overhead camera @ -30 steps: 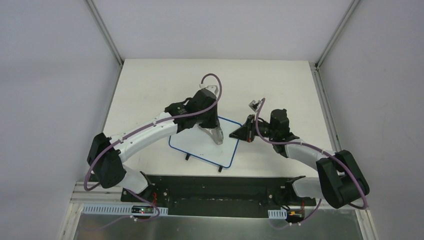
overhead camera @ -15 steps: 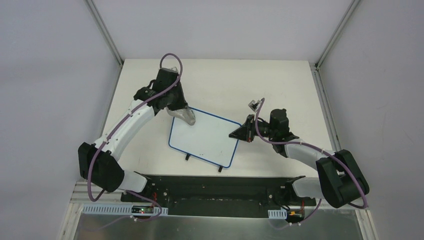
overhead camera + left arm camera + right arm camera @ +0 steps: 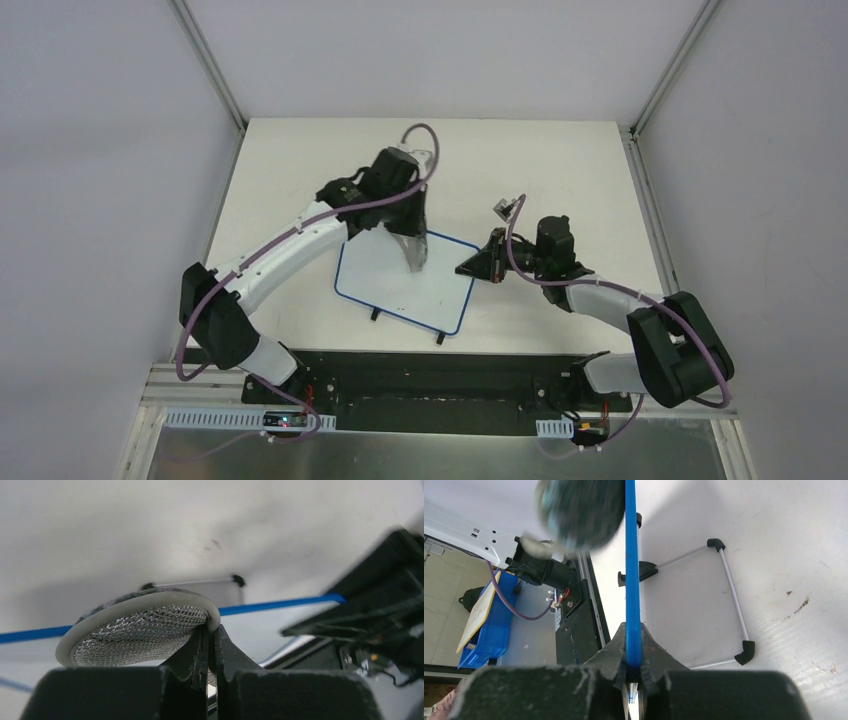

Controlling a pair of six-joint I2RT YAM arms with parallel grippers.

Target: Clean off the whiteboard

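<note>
A small whiteboard [image 3: 395, 290] with a blue frame lies tilted in the middle of the table; its surface looks white and bare. My left gripper [image 3: 426, 230] is shut on a round eraser pad [image 3: 140, 625] with a mesh back and a grey felt face, and holds it above the board's upper right part. My right gripper [image 3: 473, 268] is shut on the board's right blue edge [image 3: 632, 580], seen edge-on in the right wrist view. The eraser pad [image 3: 580, 511] shows blurred there too.
The board's wire stand [image 3: 729, 585] with black corner caps sticks out beneath it. A black base rail [image 3: 440, 375] runs along the table's near edge. White walls enclose the table [image 3: 560, 170] on three sides.
The left gripper swept the eraser from the board's upper right part to its top left corner, then back right to the upper right part. The right gripper kept hold of the board's edge.
</note>
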